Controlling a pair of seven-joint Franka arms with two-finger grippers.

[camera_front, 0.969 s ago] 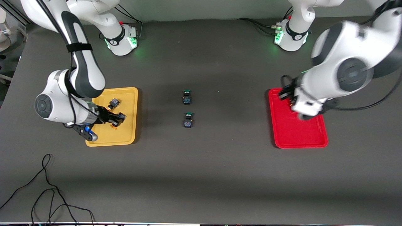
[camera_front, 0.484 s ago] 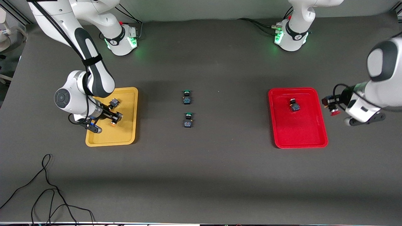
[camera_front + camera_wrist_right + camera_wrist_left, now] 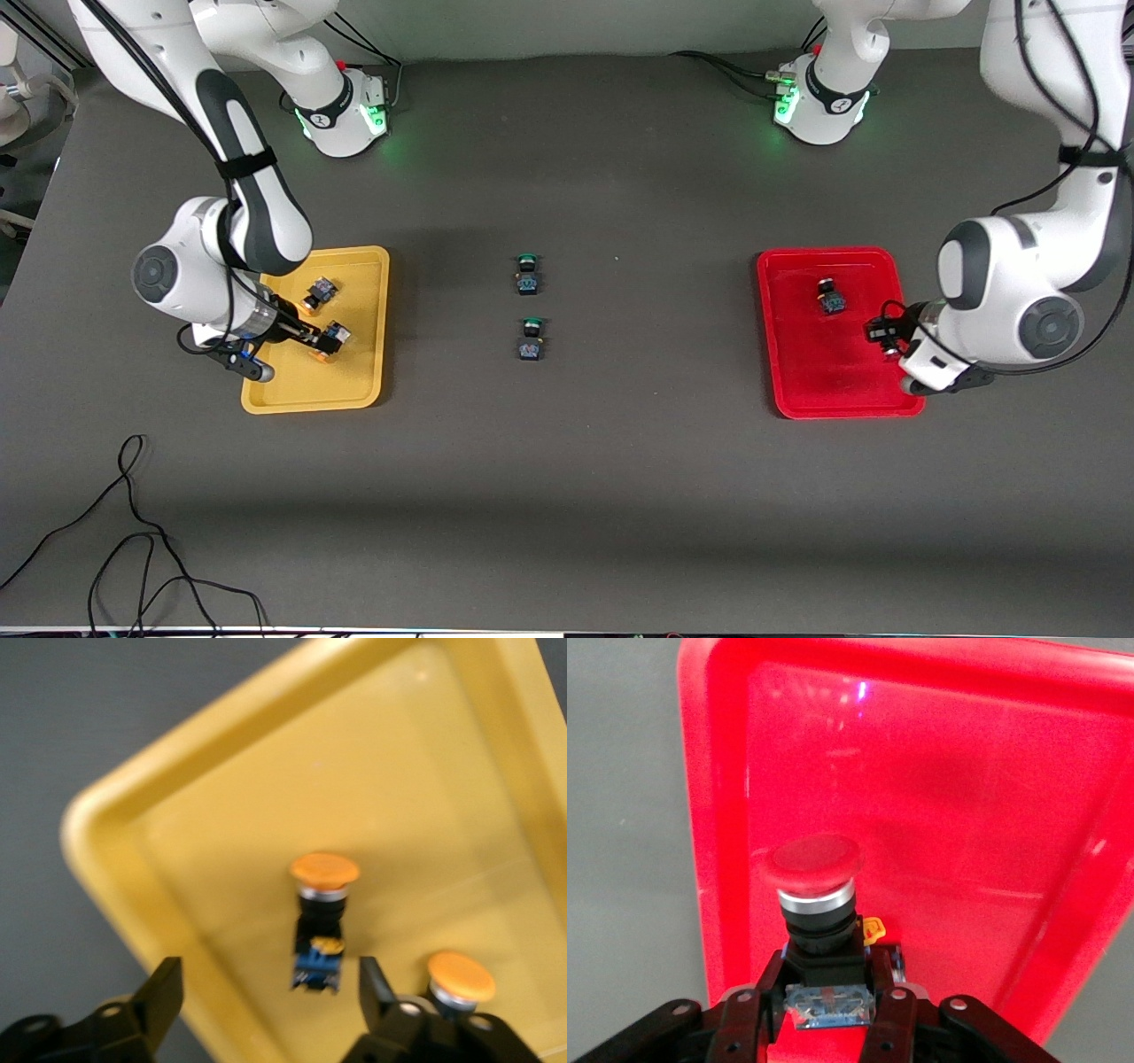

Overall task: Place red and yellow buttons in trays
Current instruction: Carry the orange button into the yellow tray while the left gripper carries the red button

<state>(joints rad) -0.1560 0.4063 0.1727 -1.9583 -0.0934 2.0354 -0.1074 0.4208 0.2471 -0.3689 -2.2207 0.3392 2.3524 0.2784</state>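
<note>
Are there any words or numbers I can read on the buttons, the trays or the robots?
No readable words or numbers anywhere.
Yellow tray and red tray: plain, no writing.
Red button in the left end effector, and the orange-yellow buttons: caps blank.
Robot bases: a small dark mark, too small to read.

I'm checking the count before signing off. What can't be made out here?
- Front view: the left gripper hides most of its red button; whether it touches the red tray is unclear.
- Right wrist view: the right gripper covers the body of one yellow button.
- Front view: the right arm covers one edge of the yellow tray.
</note>
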